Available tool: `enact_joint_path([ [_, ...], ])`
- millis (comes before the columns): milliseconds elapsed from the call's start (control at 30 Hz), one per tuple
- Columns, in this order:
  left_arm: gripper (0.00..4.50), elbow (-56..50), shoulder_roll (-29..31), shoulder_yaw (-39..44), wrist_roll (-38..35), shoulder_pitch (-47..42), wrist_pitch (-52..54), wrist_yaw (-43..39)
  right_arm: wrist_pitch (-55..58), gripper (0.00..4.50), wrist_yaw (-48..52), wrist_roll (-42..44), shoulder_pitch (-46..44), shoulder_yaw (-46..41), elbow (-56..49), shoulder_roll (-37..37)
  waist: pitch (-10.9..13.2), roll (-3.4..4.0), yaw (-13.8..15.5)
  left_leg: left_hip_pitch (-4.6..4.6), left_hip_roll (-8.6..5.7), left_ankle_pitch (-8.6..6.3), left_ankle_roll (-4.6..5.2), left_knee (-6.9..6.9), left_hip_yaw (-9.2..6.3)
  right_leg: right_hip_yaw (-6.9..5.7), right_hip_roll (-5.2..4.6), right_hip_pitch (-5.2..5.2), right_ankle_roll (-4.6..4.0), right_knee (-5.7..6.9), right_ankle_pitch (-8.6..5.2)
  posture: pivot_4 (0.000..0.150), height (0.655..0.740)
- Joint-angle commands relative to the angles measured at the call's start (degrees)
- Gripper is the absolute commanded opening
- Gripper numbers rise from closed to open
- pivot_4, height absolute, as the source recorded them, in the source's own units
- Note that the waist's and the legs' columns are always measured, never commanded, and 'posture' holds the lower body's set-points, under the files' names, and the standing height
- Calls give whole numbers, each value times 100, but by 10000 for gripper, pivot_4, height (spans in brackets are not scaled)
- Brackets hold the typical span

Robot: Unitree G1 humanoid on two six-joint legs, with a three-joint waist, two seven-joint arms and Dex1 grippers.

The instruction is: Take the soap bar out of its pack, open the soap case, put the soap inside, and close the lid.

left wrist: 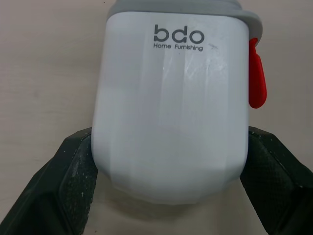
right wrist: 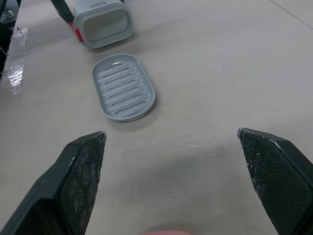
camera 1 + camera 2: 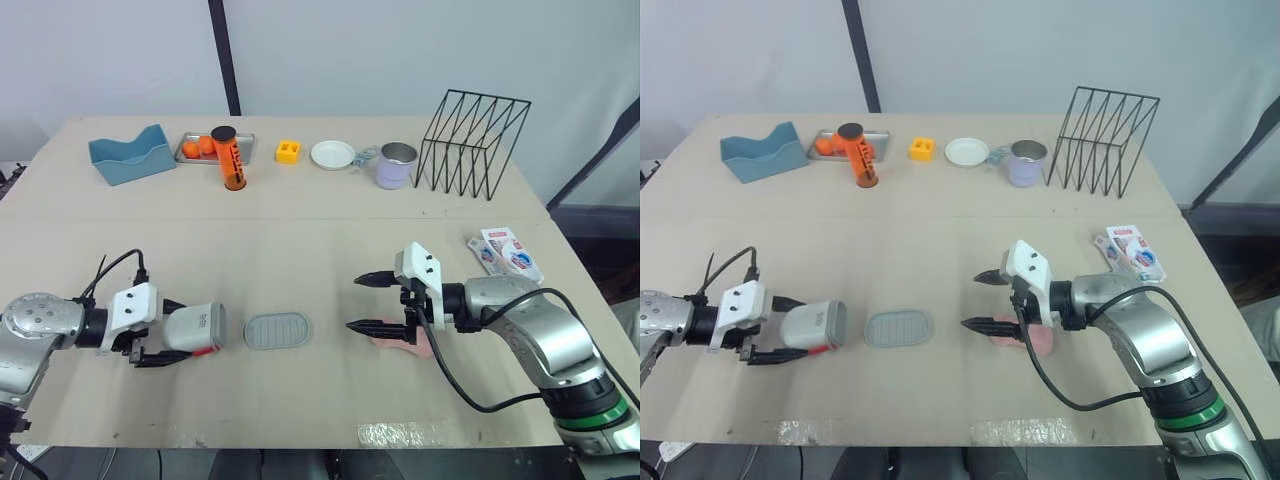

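Note:
My left gripper (image 3: 165, 345) is shut on the white soap case (image 3: 192, 328), which lies on its side near the table's front left, its grey-rimmed opening facing the middle. The case's body (image 1: 171, 103) sits between the black fingers (image 1: 58, 191), with a red tab on one side. A grey ribbed oval part (image 3: 277, 330) lies flat on the table just right of the case. My right gripper (image 3: 355, 303) stands open, pointing toward that part (image 2: 123, 88). The pink soap bar (image 3: 418, 343) lies on the table under the right gripper's fingers, untouched. The soap pack (image 3: 505, 252) lies at the right.
Along the back stand a blue holder (image 3: 130, 155), a tray with an orange bottle (image 3: 229, 158), a yellow block (image 3: 288, 151), a white dish (image 3: 332, 154), a lilac cup (image 3: 396, 165) and a black wire rack (image 3: 472, 143). Tape marks the table's front edge (image 3: 400, 435).

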Motion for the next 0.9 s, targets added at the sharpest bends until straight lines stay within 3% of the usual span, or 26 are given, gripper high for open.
enact_joint_path([
  [33,40100,-85,141,204,-29,-92,51,-16,-58,45000,31,38,-54,-50,-132,5,-1,-1,1,-1,-1,0,0,1,-1,0,0,0,0,0,0,1500,7371],
  [100,40100,-336,390,164,-425,140,472,-620,-53,45000,25,33,-71,-46,-122,20,0,-3,-7,-2,-2,0,0,0,0,1,-1,0,0,0,0,1500,7371],
  [267,40100,-165,180,153,121,-28,46,48,-30,45000,-3,42,-46,-45,-162,39,1,-1,0,-1,3,2,-2,-2,-2,-3,3,-4,-3,1,2,1500,7371],
  [400,40100,-292,350,161,-198,161,256,-468,-20,45000,-26,33,-36,-33,-156,71,0,-2,0,-3,1,2,-3,-2,-2,-4,1,-3,-2,0,1,1500,7371],
  [633,40100,-129,332,104,292,182,-73,-81,-10,45000,-70,46,-27,-14,-167,112,1,-2,0,-2,3,2,-3,-2,-2,-4,3,-3,-4,0,2,1500,7371],
  [700,40100,-202,291,183,75,281,-134,-301,-11,45000,-75,39,-13,-5,-180,118,1,-2,0,-2,4,2,-3,-3,-2,-5,3,-4,-4,0,2,1500,7371],
  [767,36265,-331,340,265,-131,407,27,-472,-13,45000,-66,38,-19,-3,-174,119,1,-2,0,-3,3,2,-3,-3,-2,-4,2,-4,-4,0,2,1500,7371],
  [900,34961,-277,222,253,137,226,48,-31,-39,45000,-33,23,-64,8,-117,118,0,-2,0,-2,4,2,-3,-3,-1,-5,1,-4,-4,0,2,1500,7371],
])
